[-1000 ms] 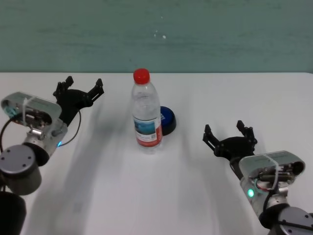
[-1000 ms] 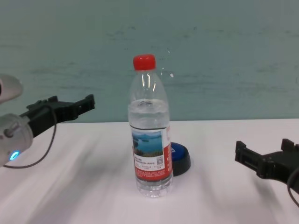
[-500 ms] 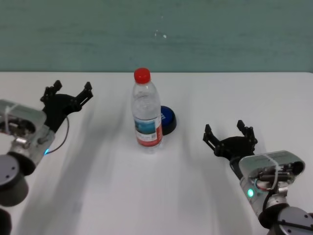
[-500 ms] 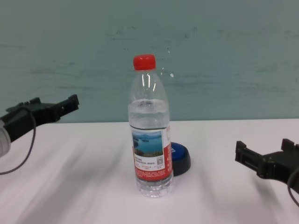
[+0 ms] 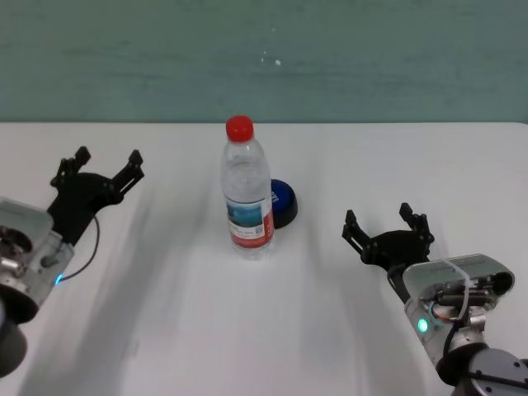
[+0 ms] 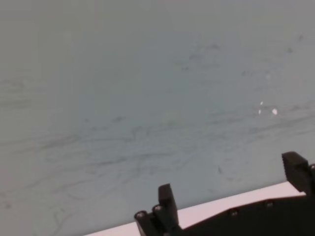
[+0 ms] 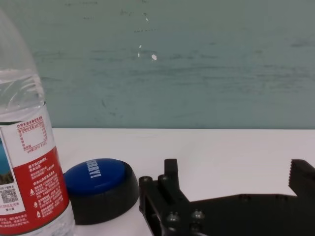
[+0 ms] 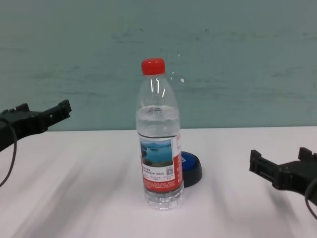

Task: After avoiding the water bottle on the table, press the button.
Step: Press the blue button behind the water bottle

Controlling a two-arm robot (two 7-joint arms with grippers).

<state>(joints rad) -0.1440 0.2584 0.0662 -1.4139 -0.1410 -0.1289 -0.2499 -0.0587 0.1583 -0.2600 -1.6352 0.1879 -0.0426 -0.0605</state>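
The water bottle (image 5: 247,196) stands upright mid-table, clear with a red cap and a lake label. Directly behind it, a little to the right, sits the button (image 5: 284,203), blue-domed on a black base, partly hidden by the bottle. My left gripper (image 5: 107,162) hovers open and empty far to the bottle's left, raised above the table (image 5: 247,330). My right gripper (image 5: 384,224) hovers open and empty to the right of the button. The right wrist view shows the button (image 7: 96,178) beside the bottle (image 7: 29,162), both to the left of the open gripper (image 7: 236,173).
A teal wall (image 5: 264,58) runs behind the table's far edge. The left wrist view shows only this wall beyond the open left gripper (image 6: 231,187). In the chest view the bottle (image 8: 159,148) stands in front of the button (image 8: 192,167).
My left gripper has drawn back leftward and toward the near side, away from the bottle. The right arm, bottle and button have not moved.
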